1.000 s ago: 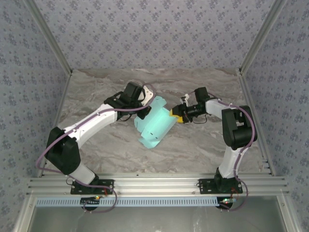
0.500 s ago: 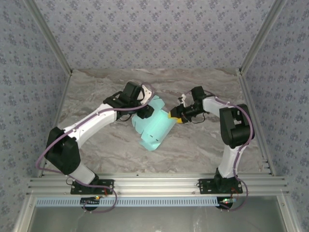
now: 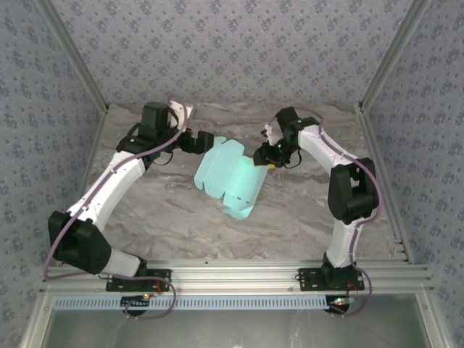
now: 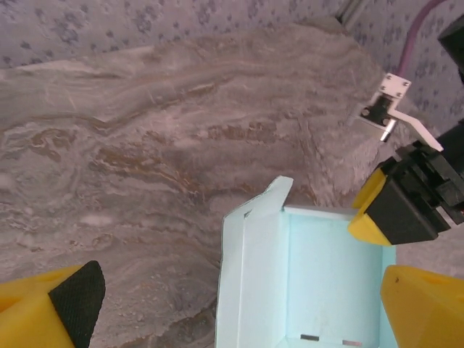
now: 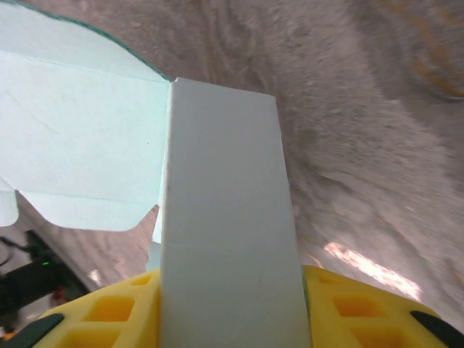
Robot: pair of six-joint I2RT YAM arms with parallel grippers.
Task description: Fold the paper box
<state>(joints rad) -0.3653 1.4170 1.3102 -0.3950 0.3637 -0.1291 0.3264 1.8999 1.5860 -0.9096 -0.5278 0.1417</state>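
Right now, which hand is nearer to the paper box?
Right. The right hand is clamped on the paper box's far right flap. The left hand is open beside its far left corner, not touching it.

One flap [image 5: 225, 188] of the box [image 5: 80, 123] is clamped upright by the gripper [image 5: 228, 312] — yellow fingers [image 5: 109, 315] are seen beside its foot. Left of the flap a wider panel is spread; behind it, table [image 5: 362, 109].

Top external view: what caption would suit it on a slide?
Right gripper pinches the paper box by an edge; open left gripper hovers beside it.
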